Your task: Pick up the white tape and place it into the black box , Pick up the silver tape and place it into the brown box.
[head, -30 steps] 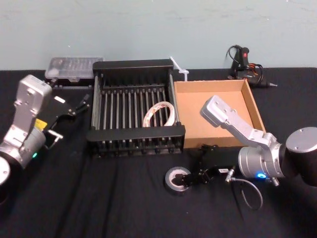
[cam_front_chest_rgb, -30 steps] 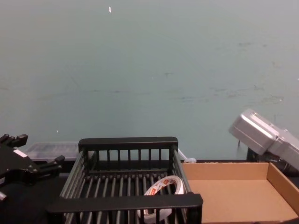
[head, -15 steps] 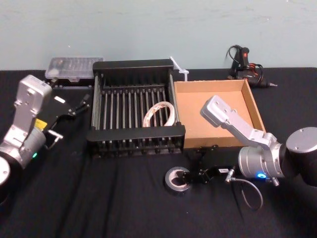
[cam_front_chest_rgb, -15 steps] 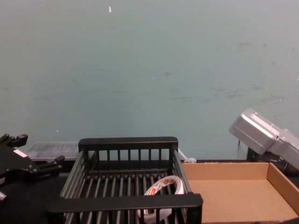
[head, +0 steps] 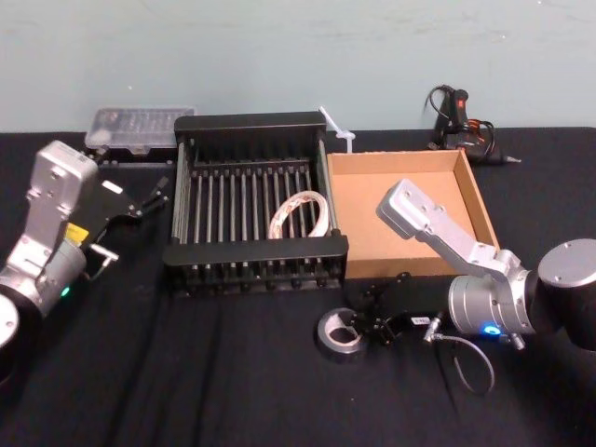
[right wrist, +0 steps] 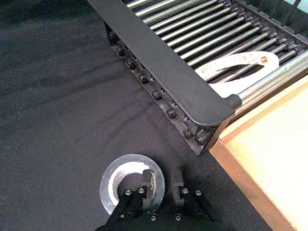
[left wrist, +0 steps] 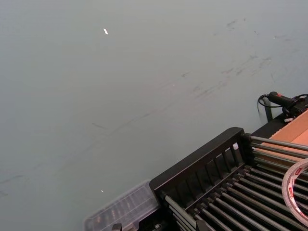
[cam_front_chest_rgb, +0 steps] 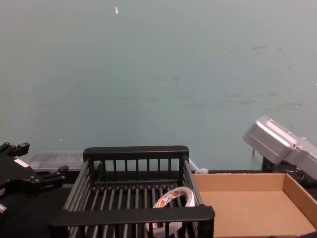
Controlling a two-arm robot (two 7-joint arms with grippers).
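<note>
Right wrist view: right gripper [right wrist: 159, 185] is closing on the wall of the silver tape [right wrist: 129, 188], one finger in the core, one outside; roll looks tilted off the black cloth [right wrist: 57, 96], just in front of the black box [head: 256, 209] and brown box [head: 410, 209]. Thick roll, probably hefty and stiff; wall grip suits. White tape [head: 298, 215] leans inside the black box. Left gripper [head: 149, 198] parked, fingers apart.

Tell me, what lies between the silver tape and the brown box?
In the head view, black cloth and part of the right gripper lie between the silver tape and the brown box; the right gripper is closing on the roll's wall.
</note>
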